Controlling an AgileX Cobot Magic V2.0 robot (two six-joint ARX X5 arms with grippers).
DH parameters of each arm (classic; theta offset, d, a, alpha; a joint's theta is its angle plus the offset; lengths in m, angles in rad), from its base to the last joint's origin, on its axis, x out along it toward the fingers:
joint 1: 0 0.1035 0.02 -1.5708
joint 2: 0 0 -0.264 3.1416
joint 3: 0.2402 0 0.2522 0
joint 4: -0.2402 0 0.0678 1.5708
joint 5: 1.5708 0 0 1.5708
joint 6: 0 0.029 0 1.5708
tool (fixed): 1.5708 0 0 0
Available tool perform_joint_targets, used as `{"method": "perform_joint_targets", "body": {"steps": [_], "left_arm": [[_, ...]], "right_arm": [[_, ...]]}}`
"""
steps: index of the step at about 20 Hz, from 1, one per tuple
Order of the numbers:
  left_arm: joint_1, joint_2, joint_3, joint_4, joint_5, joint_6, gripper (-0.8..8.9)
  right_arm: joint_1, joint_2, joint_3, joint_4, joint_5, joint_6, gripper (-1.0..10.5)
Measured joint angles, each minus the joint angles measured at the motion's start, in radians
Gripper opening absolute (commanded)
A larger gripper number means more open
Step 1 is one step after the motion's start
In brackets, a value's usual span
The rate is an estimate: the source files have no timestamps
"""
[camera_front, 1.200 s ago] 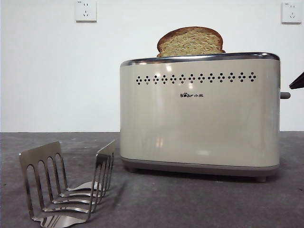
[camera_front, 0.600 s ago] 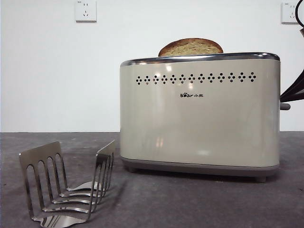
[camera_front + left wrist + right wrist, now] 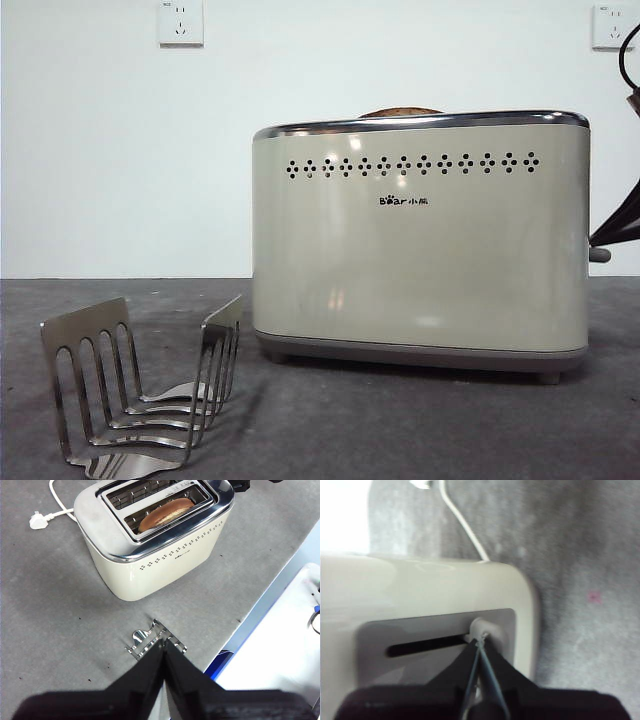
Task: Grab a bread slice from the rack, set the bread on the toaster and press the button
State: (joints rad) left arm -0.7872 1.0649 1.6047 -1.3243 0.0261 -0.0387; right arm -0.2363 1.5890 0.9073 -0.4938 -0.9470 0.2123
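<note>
Here the toaster dominates the grey table, a cream box with a chrome top rim, and everything else is placed from it. The slice of bread sits sunk in the slot nearer the toaster's vented side; from the front only a sliver of brown crust shows above the rim. The rack stands empty on the table, off the toaster's logo face and toward the end away from the lever, clearly apart from it. The left gripper hangs high above the rack, its jaws pressed together with nothing between them. The right gripper is at the toaster's narrow end, its jaws closed tip to tip and resting against the button, which sits at one end of its dark slot. A white power cord trails from the toaster's far side.
</note>
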Motion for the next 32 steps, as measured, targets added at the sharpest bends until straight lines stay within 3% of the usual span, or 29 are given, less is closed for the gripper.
{"method": "perform_joint_targets", "body": {"steps": [22,32], "left_arm": [[0.0,0.0,0.0,0.0,0.0,0.0,-0.06],[0.0,0.0,0.0,0.0,0.0,0.0,-0.06]], "right_arm": [[-0.005,0.1,0.043,-0.066,-0.009,-0.026,-0.1],[0.0,0.06,0.117,-0.169,0.068,-0.029,-0.1]]}}
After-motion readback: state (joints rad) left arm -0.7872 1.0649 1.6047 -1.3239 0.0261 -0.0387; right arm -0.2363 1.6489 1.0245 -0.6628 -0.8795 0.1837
